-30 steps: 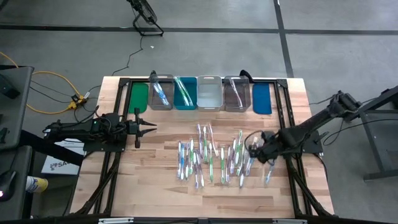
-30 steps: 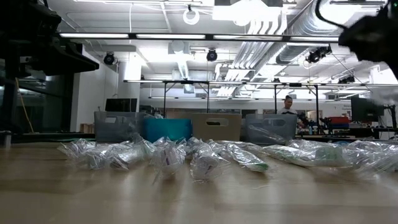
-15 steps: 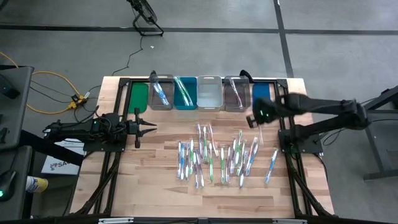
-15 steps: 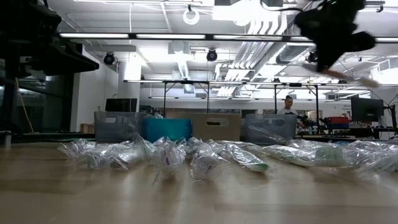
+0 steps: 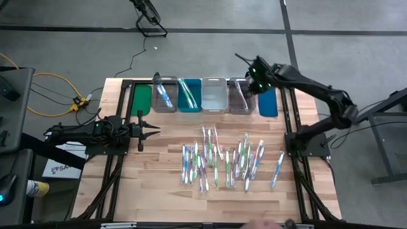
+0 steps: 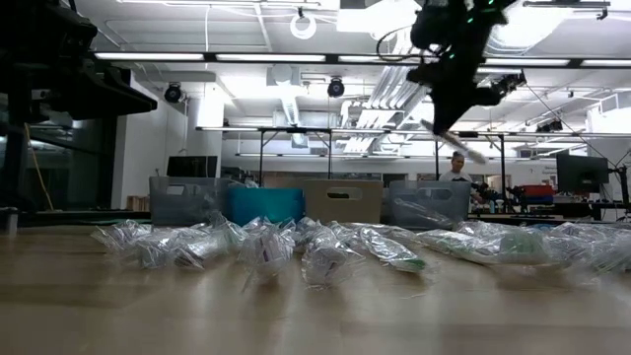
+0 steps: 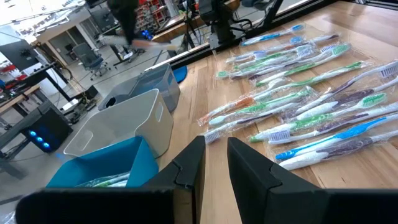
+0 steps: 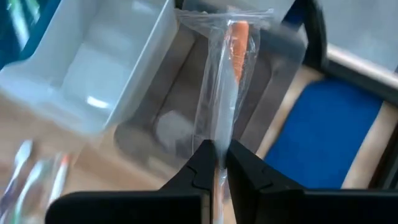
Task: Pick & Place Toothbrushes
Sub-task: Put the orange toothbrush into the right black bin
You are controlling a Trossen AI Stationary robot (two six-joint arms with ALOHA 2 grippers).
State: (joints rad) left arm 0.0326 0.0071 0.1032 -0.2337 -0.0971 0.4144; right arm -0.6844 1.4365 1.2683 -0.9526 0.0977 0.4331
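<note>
High view: right gripper (image 5: 250,81) is up over the back row of bins, above the clear bin (image 5: 240,97) furthest to the right, next to the flat blue mat (image 5: 268,100). Fingers look pressed together; what they hold is too small to make out here. Left gripper (image 5: 154,131) rests over the left side of the table (image 5: 159,191), well apart from the toothbrush pile (image 5: 219,159). The pile is spread mid-table in front of the bins, with one stray toothbrush (image 5: 277,170) off to its right. Other bins in the row: grey (image 5: 165,97), teal (image 5: 189,95), pale (image 5: 214,95); the green thing is a flat mat.

Low view: right gripper (image 6: 446,108) hangs high above the table, a wrapped toothbrush (image 6: 455,141) slanting down out of it. Pile of wrapped brushes (image 6: 325,247) lies across the tabletop, bins behind it.

Left wrist view: left gripper (image 7: 214,158) fingers stand a narrow gap apart, nothing between them. Ahead lie wrapped toothbrushes (image 7: 305,106) with blue, green and white handles, in clear sleeves, side by side on the wood. Teal bin (image 7: 106,174) and pale bin (image 7: 124,127) just beside the fingers.

Right wrist view: right gripper (image 8: 219,155) pinches the held toothbrush (image 8: 225,74) by its lower end; jaws closed tight on it. Brush is in a clear plastic sleeve with an orange part near the far end, and sticks straight out over the clear bin (image 8: 180,118). Flat blue mat to one side, pale bin (image 8: 93,68) to the other.
</note>
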